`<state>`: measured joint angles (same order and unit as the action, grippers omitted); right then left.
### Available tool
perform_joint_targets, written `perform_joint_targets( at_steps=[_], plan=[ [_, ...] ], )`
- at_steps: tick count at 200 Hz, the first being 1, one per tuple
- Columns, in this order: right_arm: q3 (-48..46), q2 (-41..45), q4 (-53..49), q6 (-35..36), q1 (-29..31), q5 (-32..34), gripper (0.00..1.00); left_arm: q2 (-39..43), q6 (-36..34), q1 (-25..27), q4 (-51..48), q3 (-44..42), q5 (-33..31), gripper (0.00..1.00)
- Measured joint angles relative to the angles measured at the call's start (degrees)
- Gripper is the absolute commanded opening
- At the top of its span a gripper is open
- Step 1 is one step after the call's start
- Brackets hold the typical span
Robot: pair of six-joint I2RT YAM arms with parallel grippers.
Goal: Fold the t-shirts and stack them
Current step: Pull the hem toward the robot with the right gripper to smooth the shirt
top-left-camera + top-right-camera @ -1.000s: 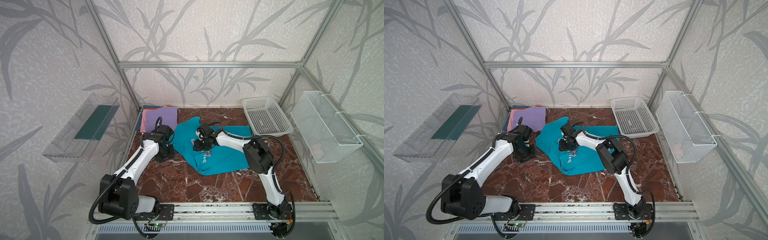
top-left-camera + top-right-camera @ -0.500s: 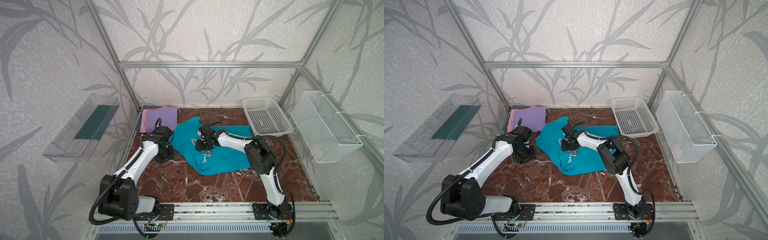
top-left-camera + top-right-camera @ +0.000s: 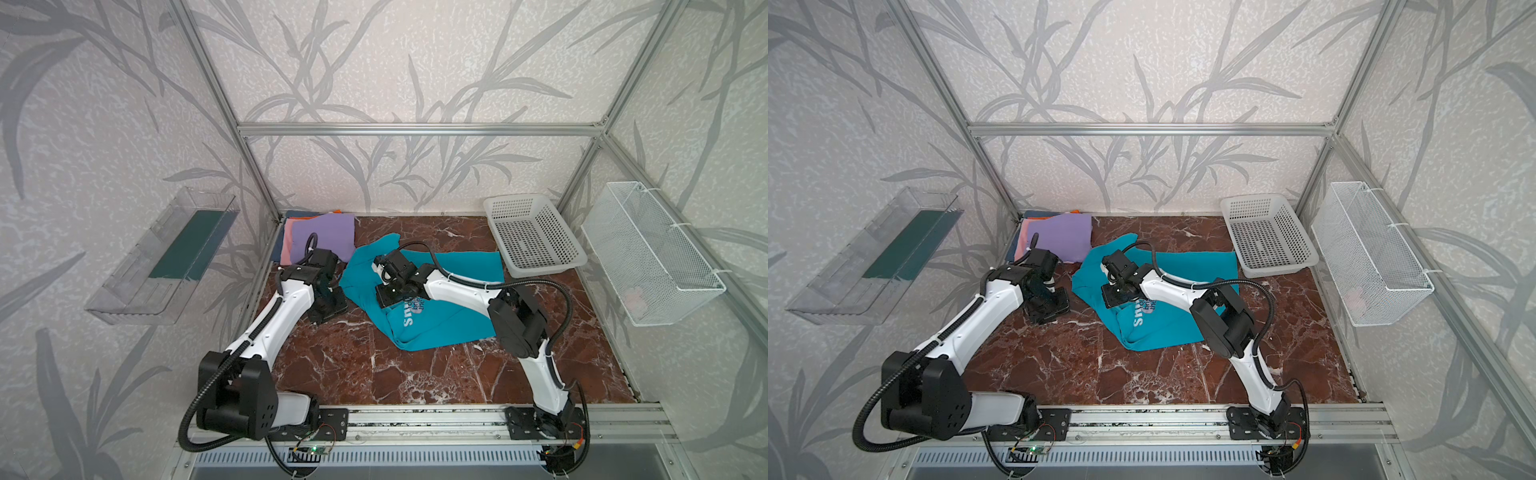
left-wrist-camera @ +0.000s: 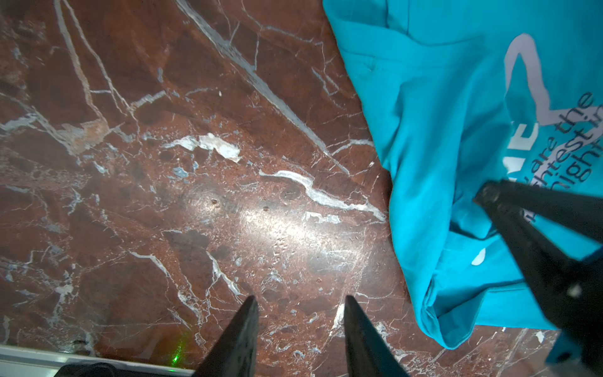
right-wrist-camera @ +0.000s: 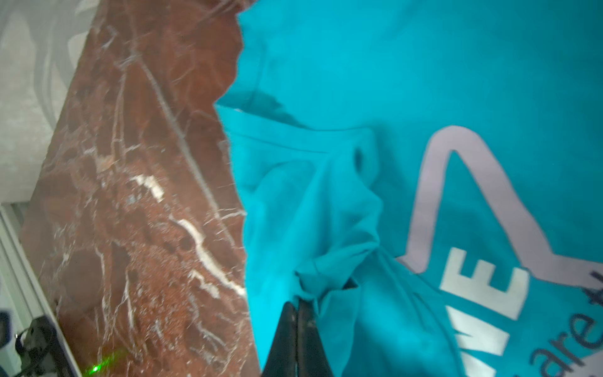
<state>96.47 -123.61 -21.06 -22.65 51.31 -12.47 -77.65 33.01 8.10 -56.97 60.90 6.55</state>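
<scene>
teal tee (image 3: 440, 322) lies crumpled on the marble tabletop (image 3: 374, 365) near the middle, print side up w/ white lettering and part of a grey star outline showing. right gripper (image 5: 297, 305) reaches over onto the tee's left part. its fingers are pressed together w/ a small bunch of teal fabric pinched at the tips, and the cloth puckers toward them. in both top views it sits low on the shirt.

left gripper (image 4: 301, 298) is over bare marble just beside the tee's left edge – jaws partway apart, nothing btw them, not touching the cloth.

folded stack sits in the far left corner: lilac tee (image 3: 328, 239) on top, pink tee (image 3: 286, 247) edge sticking out under it, slivers of orange tee (image 3: 337, 212) & dark-blue tee (image 3: 297, 214) at the back. the stack is near the teal tee but apart from it.

white basket (image 3: 536, 237) stands far right – its near corner is just beside the tee's right end. can't tell if they touch.
</scene>
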Motion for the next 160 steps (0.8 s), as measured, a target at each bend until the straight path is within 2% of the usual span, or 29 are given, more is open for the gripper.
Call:
perform_joint_targets(
  at_steps=[29,71,93,123,140,160],
  plan=[
    [-1.1,3.2,0.7,3.6,6.1,-0.2,0.00,0.0,0.0,-2.1,-0.3,1.9,-1.0,0.44],
    [-8.9,6.4,3.2,5.9,15.9,-1.9,0.03,2.7,0.6,-6.7,-1.1,2.8,-3.8,0.44],
    [-12.4,6.3,3.1,6.7,18.5,-3.8,0.13,4.9,1.1,-8.3,-1.1,2.8,-5.0,0.44],
    [-13.3,6.2,3.4,7.8,19.1,-6.3,0.36,5.4,1.4,-8.7,-1.0,2.8,-5.4,0.46],
    [-13.3,6.2,3.5,8.2,19.1,-7.0,0.41,5.3,1.2,-8.8,0.2,2.2,-4.1,0.51],
    [-13.3,6.4,3.4,8.7,19.0,-7.1,0.43,4.6,1.2,-8.7,1.8,0.6,-2.0,0.52]
  ],
)
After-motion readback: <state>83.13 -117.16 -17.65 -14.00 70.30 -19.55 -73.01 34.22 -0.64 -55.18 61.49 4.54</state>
